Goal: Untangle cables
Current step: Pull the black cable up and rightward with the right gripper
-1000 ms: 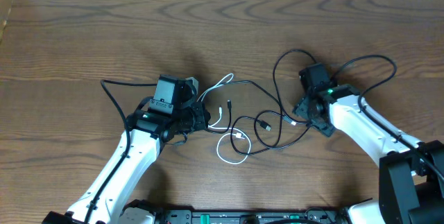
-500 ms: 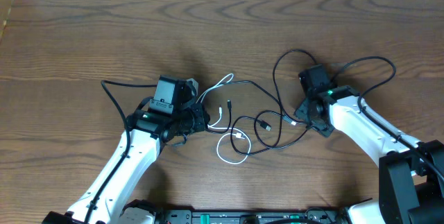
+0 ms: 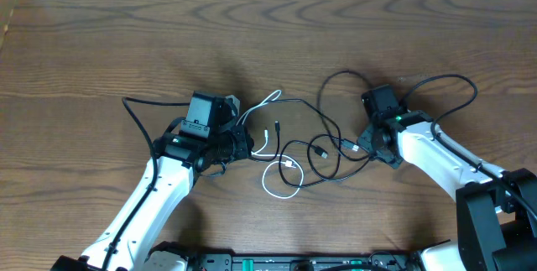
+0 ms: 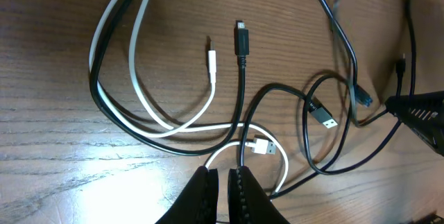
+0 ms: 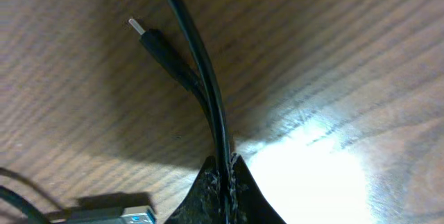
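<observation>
- The cables (image 3: 289,149), black and white, are laid in a messy heap near the middle of the brown surface (image 3: 126,36), between the two tools.
- The right tool (image 5: 225,175) is shut tight on a black cable (image 5: 210,92), just beside a small black plug (image 5: 156,44).
- The left tool (image 4: 222,182) is closed too.
- A black cord (image 4: 241,113) is seen running below its tip and is not pinched there.
- A white cable (image 4: 139,106) is looped among the black ones near that tool.

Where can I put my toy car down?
The far strip of the table, beyond the left gripper and the right gripper, is bare. So is the near patch in front of the cables. Between the grippers it is crowded with cables.
</observation>
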You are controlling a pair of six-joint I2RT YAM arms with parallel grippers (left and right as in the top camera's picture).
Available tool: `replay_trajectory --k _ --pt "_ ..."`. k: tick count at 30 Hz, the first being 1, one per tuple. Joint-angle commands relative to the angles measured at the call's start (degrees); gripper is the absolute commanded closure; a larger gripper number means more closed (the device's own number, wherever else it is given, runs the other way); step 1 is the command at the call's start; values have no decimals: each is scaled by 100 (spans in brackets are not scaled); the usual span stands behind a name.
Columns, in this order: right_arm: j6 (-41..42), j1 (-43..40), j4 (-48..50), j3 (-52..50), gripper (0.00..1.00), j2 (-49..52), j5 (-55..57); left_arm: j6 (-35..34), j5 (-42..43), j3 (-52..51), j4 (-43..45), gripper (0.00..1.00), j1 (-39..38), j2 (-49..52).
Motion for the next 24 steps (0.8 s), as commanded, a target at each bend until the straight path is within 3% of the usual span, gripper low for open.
replay_trajectory --k 1,11,15,24 --pt "-348 46 48 177 99 -125 -107 55 -70 -61 -13 88 -13 31" --pt "-1698 37 -184 1676 99 -1729 -120 57 -70 -61 -15 87 -13 31" --pt "-2052 33 -706 2575 99 -2251 260 55 -72 -61 -13 87 -13 31" --pt "-2804 -125 -2065 4216 99 -2361 308 57 -70 -61 -17 87 -13 31"
